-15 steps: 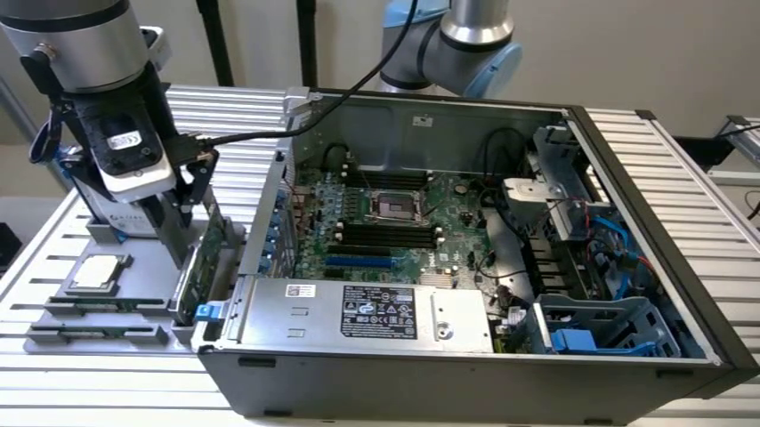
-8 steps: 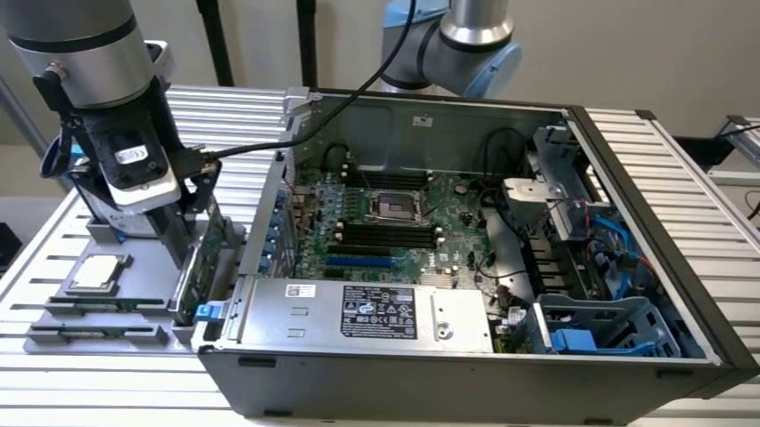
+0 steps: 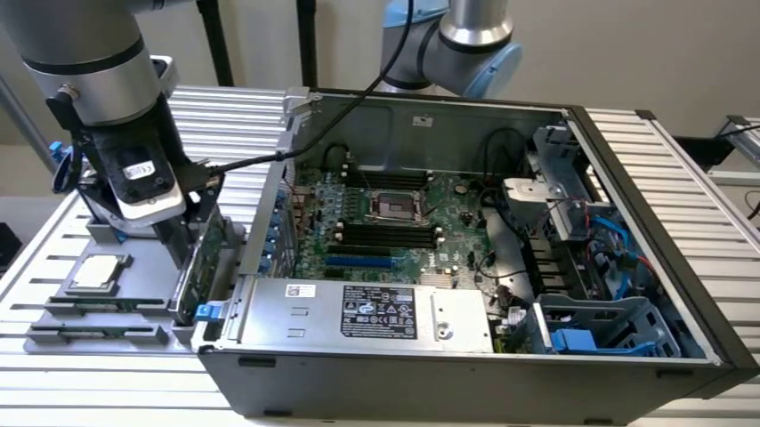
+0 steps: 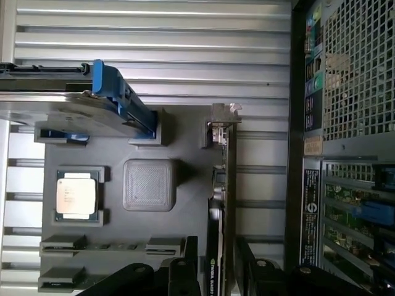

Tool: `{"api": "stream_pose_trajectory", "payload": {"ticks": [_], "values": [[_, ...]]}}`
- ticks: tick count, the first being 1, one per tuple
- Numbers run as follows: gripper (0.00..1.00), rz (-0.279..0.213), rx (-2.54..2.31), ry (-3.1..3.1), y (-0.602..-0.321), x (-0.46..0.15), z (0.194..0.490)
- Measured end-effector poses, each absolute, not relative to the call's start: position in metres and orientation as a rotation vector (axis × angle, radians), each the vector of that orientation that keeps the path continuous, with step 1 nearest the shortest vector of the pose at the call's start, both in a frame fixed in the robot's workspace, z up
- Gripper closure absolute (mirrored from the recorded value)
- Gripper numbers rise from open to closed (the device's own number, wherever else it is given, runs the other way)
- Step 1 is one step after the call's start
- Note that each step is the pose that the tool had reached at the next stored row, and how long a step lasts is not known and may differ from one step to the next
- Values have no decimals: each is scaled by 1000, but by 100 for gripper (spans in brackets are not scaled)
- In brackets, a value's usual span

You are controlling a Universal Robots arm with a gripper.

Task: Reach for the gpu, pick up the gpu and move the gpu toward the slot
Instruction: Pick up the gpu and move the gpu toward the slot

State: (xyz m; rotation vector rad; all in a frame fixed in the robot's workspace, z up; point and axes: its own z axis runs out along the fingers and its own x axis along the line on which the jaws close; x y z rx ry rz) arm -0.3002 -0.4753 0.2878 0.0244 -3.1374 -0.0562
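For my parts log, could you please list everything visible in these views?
Thin green gpu card with silver bracket: one, green, on edge in tray
Square silver processor chip: one, silver, in a tray pocket
Boxy silver hard drive with blue rails: one, silver, on the tray
Dark grey plastic tray: one, grey, on the table
Open black computer case: one, black, beside the tray
Ribbed metal table: one, silver, under everything
Gripper: one, black, at the gpu card
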Motion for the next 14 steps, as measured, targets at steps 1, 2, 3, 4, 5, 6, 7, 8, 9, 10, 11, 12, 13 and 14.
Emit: {"api": "stream_pose_trajectory", "payload": {"ticks": [1, 2, 3, 4, 5, 6, 7, 8, 9, 10, 11, 12, 13, 14], "values": [[64, -56, 24, -3137, -475, -300, 286], [64, -56, 24, -3137, -475, -300, 284], [64, -56, 24, -3137, -475, -300, 282], [64, -56, 24, -3137, -475, -300, 281], [64, -56, 24, -3138, -475, -300, 279], [62, -56, 24, -3137, -475, -300, 277], [62, -56, 24, -3137, -475, -300, 275], [62, -56, 24, -3137, -475, -300, 273], [55, -56, 24, -3137, -475, -300, 272], [55, -56, 24, -3138, -475, -300, 270], [55, -56, 24, -3138, -475, -300, 268], [55, -56, 24, -3138, -475, -300, 266], [55, -56, 24, -3138, -475, -300, 264], [55, -56, 24, -3138, -475, -300, 262]]}}
